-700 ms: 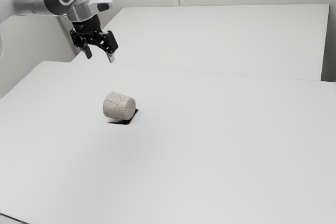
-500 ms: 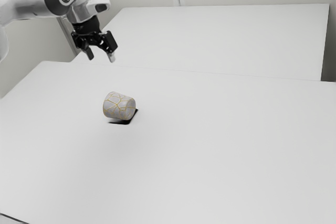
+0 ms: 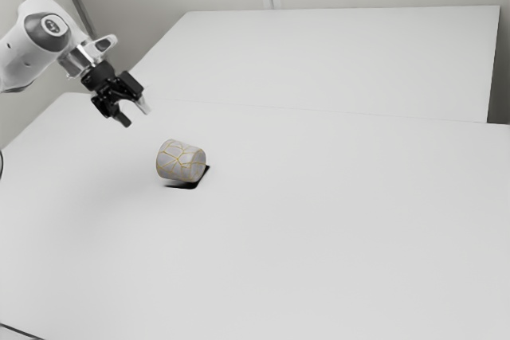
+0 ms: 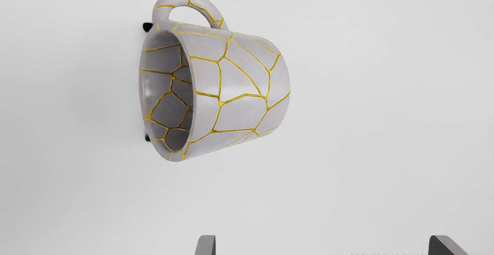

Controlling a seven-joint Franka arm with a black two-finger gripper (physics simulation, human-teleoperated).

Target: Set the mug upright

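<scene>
One white, smooth counter lies under the mug, and one pale, flat-topped surface spreads beyond it. My one white-and-grey jointed arm comes in from the exterior view's left of the mug. At its end is my one black two-fingered claw, above the mug and toward the exterior view's left, apart from it; its two fingers stand wide, with nothing held between them. The one grey mug with gold crackle lines lies on its side on the counter, mouth sideways. Its one looped grey handle juts from the side away from my fingers.
</scene>
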